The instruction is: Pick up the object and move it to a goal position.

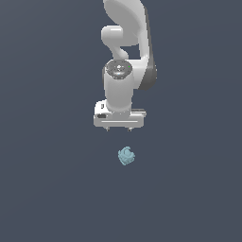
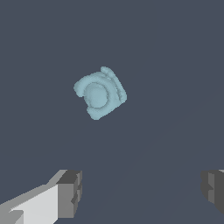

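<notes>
The object (image 1: 126,155) is a small pale teal-blue knobbly blob with swirled ridges, lying on the dark grey floor. It also shows in the wrist view (image 2: 100,92). My white gripper (image 1: 118,128) hangs above the floor, a short way from the object in the exterior view, and is not touching it. Its two fingers (image 2: 70,192) stand wide apart and hold nothing. In the wrist view the object lies apart from the fingers, outside the gap between them.
The dark grey floor (image 1: 47,189) spreads flat all around. The white arm (image 1: 125,38) rises behind the gripper.
</notes>
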Robot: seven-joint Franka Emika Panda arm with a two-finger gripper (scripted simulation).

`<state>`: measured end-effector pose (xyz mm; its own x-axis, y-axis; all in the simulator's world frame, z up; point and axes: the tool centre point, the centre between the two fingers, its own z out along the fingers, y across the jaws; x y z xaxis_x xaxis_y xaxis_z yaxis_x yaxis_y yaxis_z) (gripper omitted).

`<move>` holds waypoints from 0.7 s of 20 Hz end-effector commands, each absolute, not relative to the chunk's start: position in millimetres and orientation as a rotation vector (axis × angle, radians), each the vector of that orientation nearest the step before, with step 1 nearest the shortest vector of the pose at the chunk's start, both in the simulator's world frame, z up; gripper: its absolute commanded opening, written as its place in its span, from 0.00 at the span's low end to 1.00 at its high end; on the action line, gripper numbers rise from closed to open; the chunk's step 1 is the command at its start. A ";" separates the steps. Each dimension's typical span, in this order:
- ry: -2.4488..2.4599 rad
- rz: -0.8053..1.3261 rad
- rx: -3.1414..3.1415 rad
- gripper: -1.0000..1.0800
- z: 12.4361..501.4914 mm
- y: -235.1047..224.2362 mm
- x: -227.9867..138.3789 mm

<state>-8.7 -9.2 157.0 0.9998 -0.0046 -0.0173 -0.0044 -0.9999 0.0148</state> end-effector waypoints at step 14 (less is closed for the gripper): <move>0.075 -0.009 3.118 0.96 163.6 1.2 -0.6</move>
